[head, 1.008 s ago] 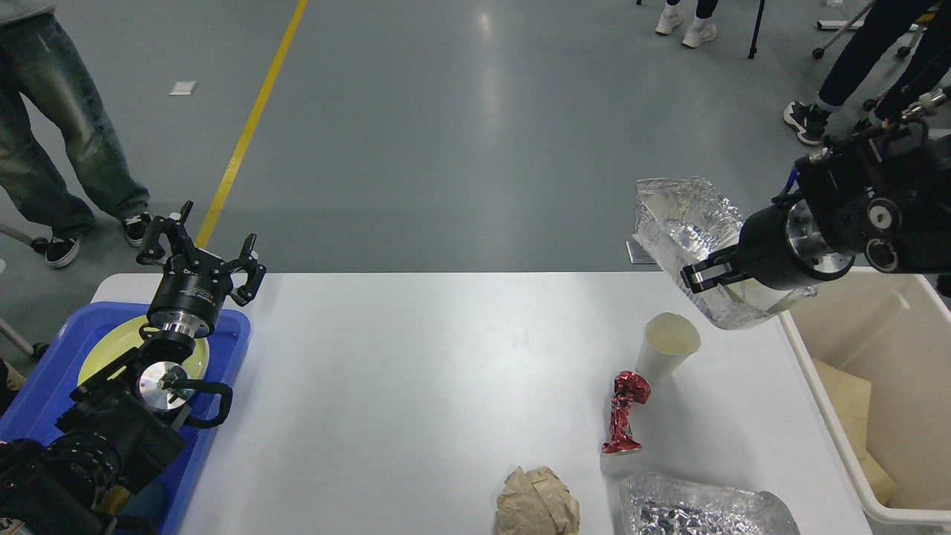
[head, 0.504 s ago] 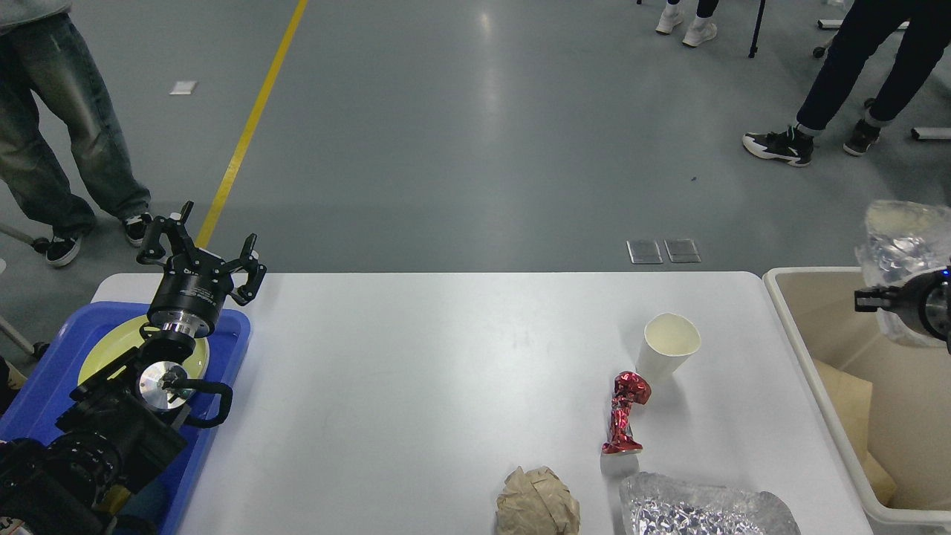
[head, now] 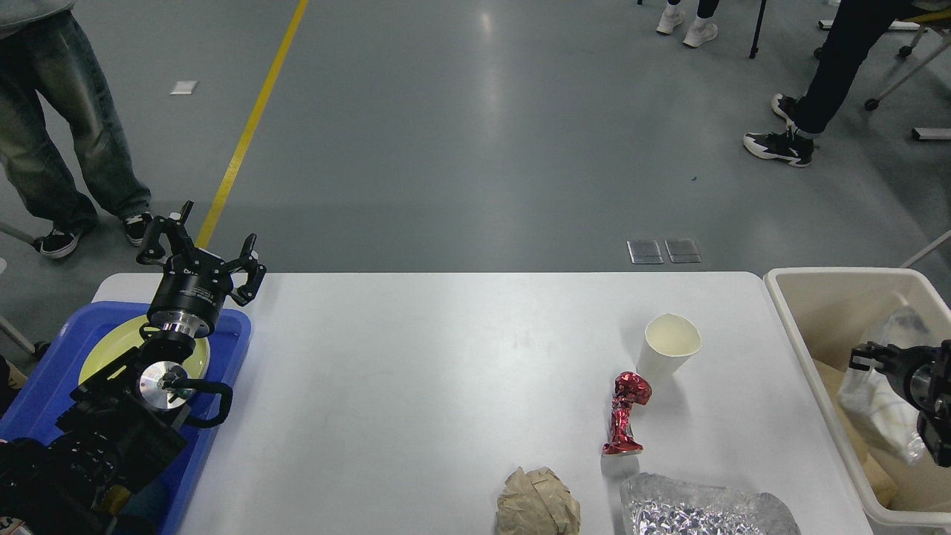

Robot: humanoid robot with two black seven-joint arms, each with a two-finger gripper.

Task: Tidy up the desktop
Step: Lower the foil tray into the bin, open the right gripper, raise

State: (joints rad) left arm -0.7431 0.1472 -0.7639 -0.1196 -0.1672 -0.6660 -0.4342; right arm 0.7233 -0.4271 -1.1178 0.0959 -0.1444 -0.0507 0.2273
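Note:
The white desktop [head: 446, 386] holds a white paper cup [head: 667, 348], a crumpled red foil wrapper [head: 624, 412], a brown paper ball [head: 537, 503] and a silver foil bag [head: 698, 509], all on its right half. My left gripper [head: 200, 249] is open and empty, raised over the far end of the blue tray [head: 37, 401]. My right gripper [head: 868, 358] is over the beige bin [head: 839, 273] at the right edge. A clear crinkled plastic bag [head: 884, 401] is below it inside the bin. The fingers are too dark to tell apart.
A yellow-green plate [head: 111, 345] lies in the blue tray under my left arm. Brown cardboard [head: 877, 475] lies in the bin. People stand on the grey floor beyond the table, far left and far right.
My right arm swung the clear bag from above the cup over to the right and down into the beige bin. The left arm has not moved.

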